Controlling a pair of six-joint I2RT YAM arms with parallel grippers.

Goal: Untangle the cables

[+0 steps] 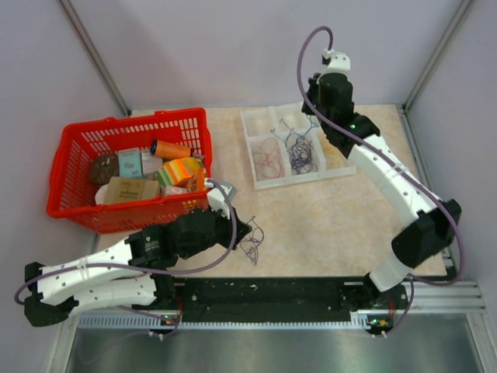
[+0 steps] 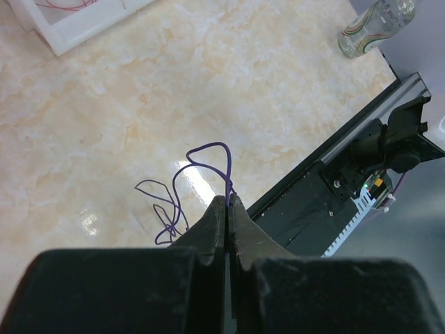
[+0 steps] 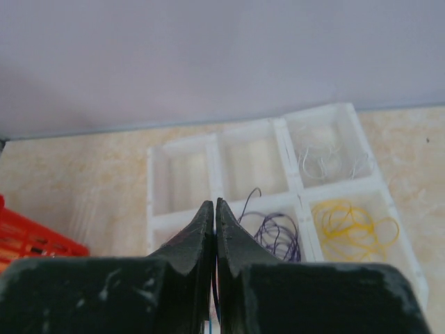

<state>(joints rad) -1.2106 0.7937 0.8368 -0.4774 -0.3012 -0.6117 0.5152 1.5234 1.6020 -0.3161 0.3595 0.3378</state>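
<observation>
The cables are thin curly wires. A small purple tangle (image 1: 252,245) lies on the table near the front edge. My left gripper (image 1: 245,228) is shut on a strand of it, and a purple loop (image 2: 208,149) rises from my shut tips (image 2: 228,200). A white compartment tray (image 1: 250,148) holds pink-red wires (image 1: 268,155) and blue-purple wires (image 1: 301,155). My right gripper (image 1: 311,116) hovers over the tray. In its wrist view it (image 3: 214,203) is shut, with a thin blue strand between the jaws. Purple (image 3: 274,233), yellow (image 3: 354,226) and white wires (image 3: 327,160) lie in separate compartments.
A red basket (image 1: 78,206) filled with boxes and packets stands at the left, close behind my left arm. A black rail (image 1: 264,291) runs along the table's front edge. A clear bottle (image 2: 372,24) stands on the table near that rail in the left wrist view. Grey walls enclose the back and sides.
</observation>
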